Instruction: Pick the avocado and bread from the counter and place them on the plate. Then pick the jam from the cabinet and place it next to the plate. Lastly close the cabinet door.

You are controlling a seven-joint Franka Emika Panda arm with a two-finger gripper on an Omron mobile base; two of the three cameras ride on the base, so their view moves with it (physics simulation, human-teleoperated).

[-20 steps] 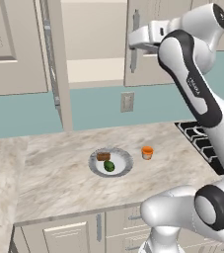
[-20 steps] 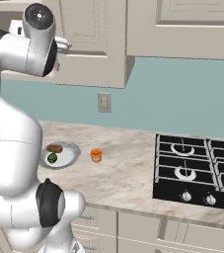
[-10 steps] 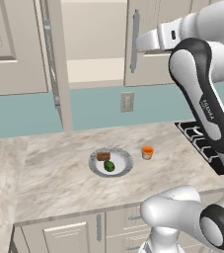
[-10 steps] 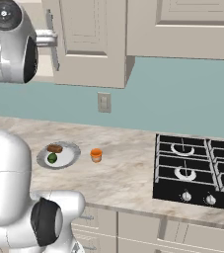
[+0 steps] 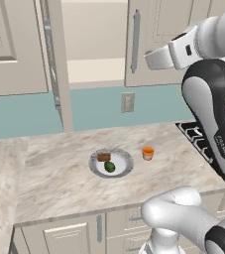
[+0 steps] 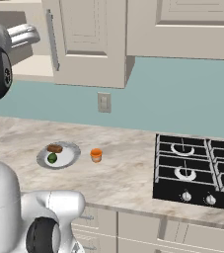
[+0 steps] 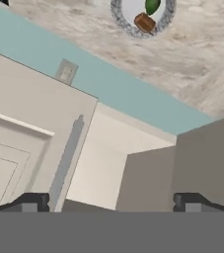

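On the counter (image 5: 59, 183) lies the plate (image 5: 123, 169), which holds the tan-brown bread (image 5: 103, 157) and the dark green avocado (image 5: 109, 167). The orange jam (image 5: 147, 153) stands on the counter just right of the plate, apart from it. The cabinet (image 5: 94, 69) has its left door (image 5: 52, 64) swung out and its right door (image 5: 156, 30) closed. My gripper (image 7: 111, 203) is open and holds nothing. It hovers high in front of the cabinet and looks at the pale shelf (image 7: 108, 163), between the right door's handle (image 7: 66, 158) and the swung-out door (image 7: 202, 163).
A wall outlet (image 5: 128, 102) sits on the teal backsplash below the cabinet. A black gas hob (image 6: 197, 170) lies to the right on the counter. More closed wall cabinets (image 6: 192, 24) hang to the right, and drawer fronts (image 5: 84, 233) run under the counter.
The arm has swung round in front of the cabinet, and its hand now sits a little further right and lower in the left base view. The jaws stay open. Plate, food and jam have not moved.
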